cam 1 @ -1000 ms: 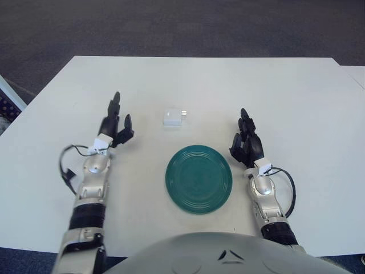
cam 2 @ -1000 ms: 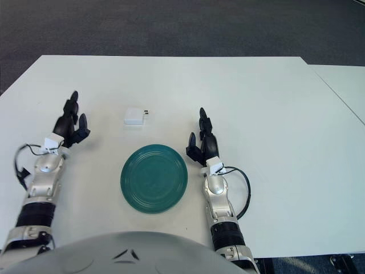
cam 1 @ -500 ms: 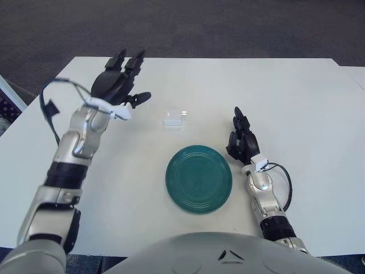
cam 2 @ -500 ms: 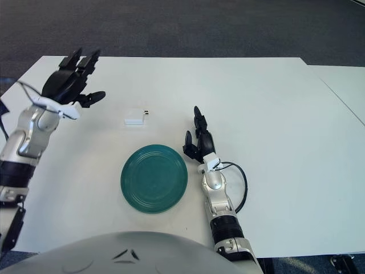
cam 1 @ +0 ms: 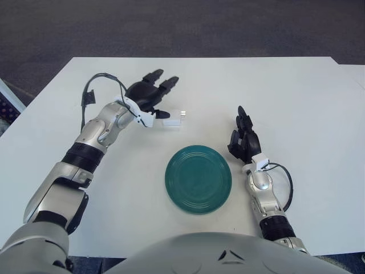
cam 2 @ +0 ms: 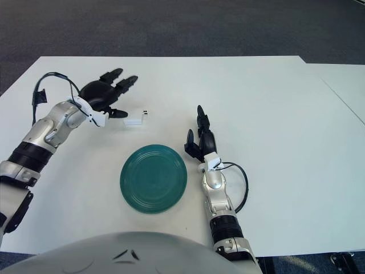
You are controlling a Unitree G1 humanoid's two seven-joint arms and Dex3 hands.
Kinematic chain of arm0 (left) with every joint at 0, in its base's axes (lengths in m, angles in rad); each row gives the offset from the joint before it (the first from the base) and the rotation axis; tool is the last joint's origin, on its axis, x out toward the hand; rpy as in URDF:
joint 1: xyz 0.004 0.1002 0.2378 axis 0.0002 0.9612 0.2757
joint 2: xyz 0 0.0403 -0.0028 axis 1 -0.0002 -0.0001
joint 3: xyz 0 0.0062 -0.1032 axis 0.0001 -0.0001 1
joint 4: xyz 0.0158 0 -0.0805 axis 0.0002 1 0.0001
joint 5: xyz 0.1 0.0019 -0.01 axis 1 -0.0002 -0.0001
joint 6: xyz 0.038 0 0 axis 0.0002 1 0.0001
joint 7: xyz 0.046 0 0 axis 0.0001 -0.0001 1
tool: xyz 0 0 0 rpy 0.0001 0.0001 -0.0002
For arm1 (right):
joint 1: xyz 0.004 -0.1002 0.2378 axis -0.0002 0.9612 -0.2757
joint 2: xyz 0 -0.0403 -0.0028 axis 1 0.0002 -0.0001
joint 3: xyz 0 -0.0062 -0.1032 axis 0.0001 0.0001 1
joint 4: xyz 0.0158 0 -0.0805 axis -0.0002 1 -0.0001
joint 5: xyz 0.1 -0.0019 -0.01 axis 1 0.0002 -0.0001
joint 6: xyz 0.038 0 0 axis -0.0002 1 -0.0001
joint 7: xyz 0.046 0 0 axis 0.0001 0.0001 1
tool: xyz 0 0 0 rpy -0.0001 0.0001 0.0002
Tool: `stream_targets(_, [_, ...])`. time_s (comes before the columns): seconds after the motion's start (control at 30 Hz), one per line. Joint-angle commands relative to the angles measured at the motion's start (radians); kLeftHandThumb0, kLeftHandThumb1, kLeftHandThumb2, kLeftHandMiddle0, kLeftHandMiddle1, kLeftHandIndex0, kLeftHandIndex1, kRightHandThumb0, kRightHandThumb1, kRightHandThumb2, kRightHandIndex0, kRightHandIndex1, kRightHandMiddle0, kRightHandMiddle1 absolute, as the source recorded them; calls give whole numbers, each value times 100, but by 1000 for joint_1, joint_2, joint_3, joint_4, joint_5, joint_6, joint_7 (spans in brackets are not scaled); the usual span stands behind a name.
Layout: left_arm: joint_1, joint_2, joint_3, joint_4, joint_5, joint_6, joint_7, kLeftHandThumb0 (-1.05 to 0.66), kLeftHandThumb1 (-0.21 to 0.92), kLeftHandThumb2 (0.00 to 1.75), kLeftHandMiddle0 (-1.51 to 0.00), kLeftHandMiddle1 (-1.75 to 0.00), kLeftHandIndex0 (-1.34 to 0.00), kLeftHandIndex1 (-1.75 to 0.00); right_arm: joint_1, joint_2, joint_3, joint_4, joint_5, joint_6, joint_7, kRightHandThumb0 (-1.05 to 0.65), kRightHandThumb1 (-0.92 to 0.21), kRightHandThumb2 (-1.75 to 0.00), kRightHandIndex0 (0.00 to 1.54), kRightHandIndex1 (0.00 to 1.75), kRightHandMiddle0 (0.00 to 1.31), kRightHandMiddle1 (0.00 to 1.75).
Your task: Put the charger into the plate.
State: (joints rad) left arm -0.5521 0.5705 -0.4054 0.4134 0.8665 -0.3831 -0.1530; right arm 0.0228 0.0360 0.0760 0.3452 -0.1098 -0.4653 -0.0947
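On the bench, our left hand (cam 1: 149, 94) hovers with fingers spread, empty, beside the charger (cam 1: 173, 120) lying just right of it, prongs rightward, behind the plate (cam 1: 198, 178).

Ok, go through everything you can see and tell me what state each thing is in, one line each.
Charger: lying on the table, outside the plate, not gripped.
Plate: empty, flat on the table.
Left hand: fingers spread, right beside the charger, holding nothing.
Right hand: open, resting on the table to the right of the plate, holding nothing.
Table: bears the plate and charger.
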Motion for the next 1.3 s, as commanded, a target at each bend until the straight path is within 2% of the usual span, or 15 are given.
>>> stream_targets(0.0, [-40, 32, -21, 37, 2, -40, -7, -105, 92, 43, 0, 0, -9, -9, 69, 7, 20, 11, -17, 42, 4, -97, -92, -94, 0, 0, 1, 1])
stream_targets(0.57, [-110, 3, -107, 252, 16, -128, 28, -105, 92, 38, 0, 0, -9, -13, 158, 24, 58, -158, 13, 135, 45, -100, -92, -95, 0, 0, 0, 0])
stream_targets(0.73, [-132, -8, -123, 302, 15, -134, 35, -105, 92, 36, 0, 0, -8, -14, 158, 24, 50, -162, 14, 149, 42, -100, -92, -94, 0, 0, 0, 0])
stream_targets(0.8, [-141, -14, -129, 324, 15, -134, 42, -105, 92, 34, 0, 0, -3, -24, 159, 27, 49, -159, 11, 149, 36, -99, -92, -94, 0, 0, 1, 0])
stream_targets(0.93, [-151, -25, -135, 361, 13, -126, 62, -105, 92, 31, 0, 0, -1, -29, 158, 30, 46, -148, -4, 144, 17, -99, -92, -94, 0, 0, 0, 0])
stream_targets(1.27, [-176, -54, -148, 435, 9, -101, 116, -105, 92, 37, 0, 0, 0, -35, 148, 22, 41, -119, -2, 130, 10, -98, -92, -95, 0, 0, 0, 0])
